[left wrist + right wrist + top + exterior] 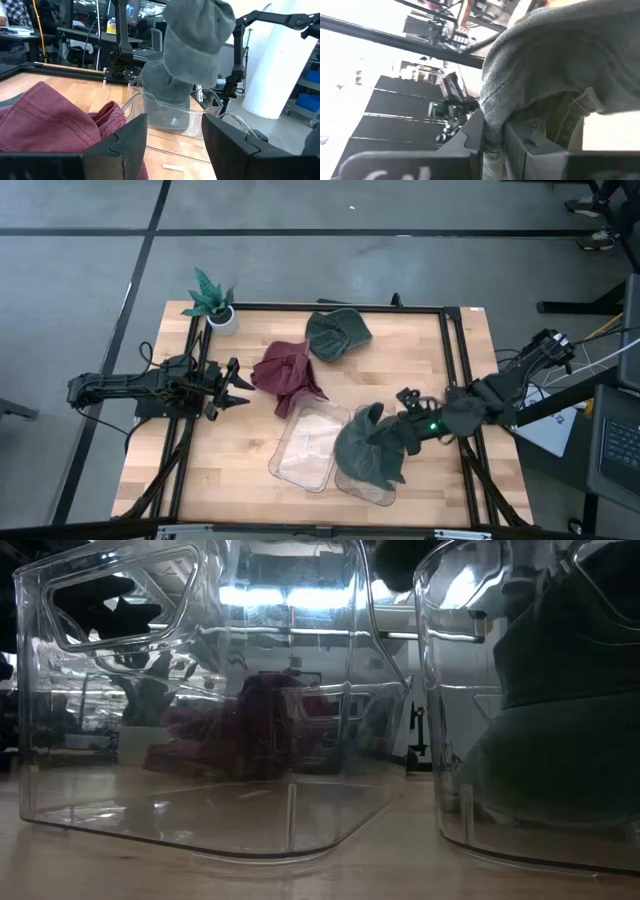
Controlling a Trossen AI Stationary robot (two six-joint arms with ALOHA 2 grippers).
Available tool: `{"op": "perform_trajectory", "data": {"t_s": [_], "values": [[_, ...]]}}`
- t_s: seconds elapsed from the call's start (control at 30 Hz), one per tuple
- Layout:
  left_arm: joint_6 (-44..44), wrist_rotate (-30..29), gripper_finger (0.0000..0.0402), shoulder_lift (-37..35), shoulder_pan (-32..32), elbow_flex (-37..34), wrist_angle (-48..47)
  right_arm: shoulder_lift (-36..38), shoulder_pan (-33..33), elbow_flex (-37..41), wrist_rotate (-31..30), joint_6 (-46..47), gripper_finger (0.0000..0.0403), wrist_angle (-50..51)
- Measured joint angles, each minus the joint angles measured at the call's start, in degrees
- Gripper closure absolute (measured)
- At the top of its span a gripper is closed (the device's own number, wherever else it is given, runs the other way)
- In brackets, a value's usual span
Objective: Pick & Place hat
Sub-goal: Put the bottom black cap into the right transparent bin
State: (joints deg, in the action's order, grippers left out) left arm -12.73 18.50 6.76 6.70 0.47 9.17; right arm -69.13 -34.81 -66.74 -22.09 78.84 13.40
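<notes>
Two dark, near-black jointed arms, the left arm slim with black cables looping off its base, the right arm chunkier, a small green light glowing near its wrist.

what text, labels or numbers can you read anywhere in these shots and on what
None can be read.
Bottle on a background desk: has a label, too small and blurred to read.
Gray hat in the right hand, maroon hat, green hat, clear bins: no print visible.
</notes>
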Motion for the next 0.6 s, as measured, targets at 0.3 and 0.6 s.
{"op": "perform_trajectory", "data": {"t_s": [0.3,0.6], "values": [[0.0,0.01,0.0217,0.02,-0.02,0.0,-0.02,-3.31,-3.23,0.02,-0.25,8.11,0.036,3.48],[0.0,0.01,0.0217,0.0,-0.01,0.0,-0.02,-3.2,-5.35,0.27,-0.26,15.02,0.0359,16.92]]}}
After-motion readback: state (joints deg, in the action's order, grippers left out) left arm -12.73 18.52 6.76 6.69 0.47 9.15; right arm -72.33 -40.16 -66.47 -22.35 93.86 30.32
